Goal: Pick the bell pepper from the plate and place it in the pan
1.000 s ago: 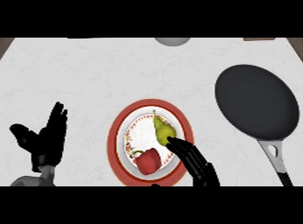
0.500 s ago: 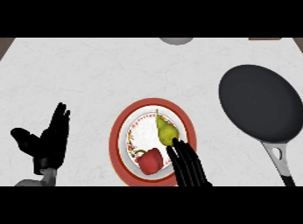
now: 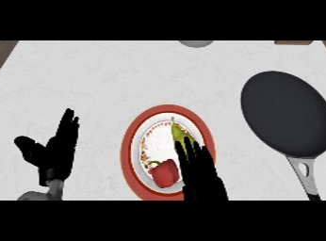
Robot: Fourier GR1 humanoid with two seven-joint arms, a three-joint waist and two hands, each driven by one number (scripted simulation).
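A red bell pepper (image 3: 165, 172) lies on the near part of a red-rimmed plate (image 3: 136, 136), beside a green pear (image 3: 177, 132). My right hand (image 3: 199, 169) hovers over the plate's right half with its fingers straight, just right of the pepper and covering the pear's lower end. It is open and holds nothing. The black pan (image 3: 287, 112) lies to the right, its handle (image 3: 306, 175) pointing toward me. My left hand (image 3: 56, 149) rests open at the lower left, fingers up.
A grey round object (image 3: 196, 43) shows at the counter's far edge, and a brown object (image 3: 293, 42) at the far right corner. Bare white counter (image 3: 110, 80) stretches behind the plate.
My right hand has slid left and forward over the plate, now reaching the pear beside the pepper. The left hand has not moved.
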